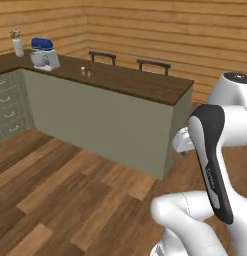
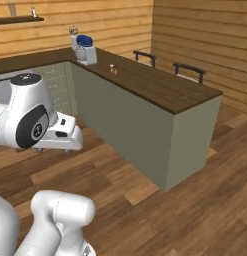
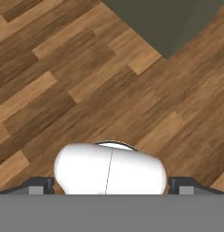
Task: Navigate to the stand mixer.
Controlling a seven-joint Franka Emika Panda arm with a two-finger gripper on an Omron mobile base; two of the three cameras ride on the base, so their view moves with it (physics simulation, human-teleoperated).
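Note:
The stand mixer has a dark blue head, a pale bowl and a white base. It stands far off, at the corner of the dark wooden counter, and shows again in the right base view as the stand mixer. My gripper points down at the wood floor, well short of the counter, and holds nothing. Its two dark fingertips sit wide apart, so it is open. The white hand hangs over the floor in front of the counter's long side.
The counter is a peninsula with a grey-green wall whose near end juts toward me. Two dark chairs stand behind it. Two small shakers and a flower vase are on top. Drawers line the left. Wood floor lies open ahead.

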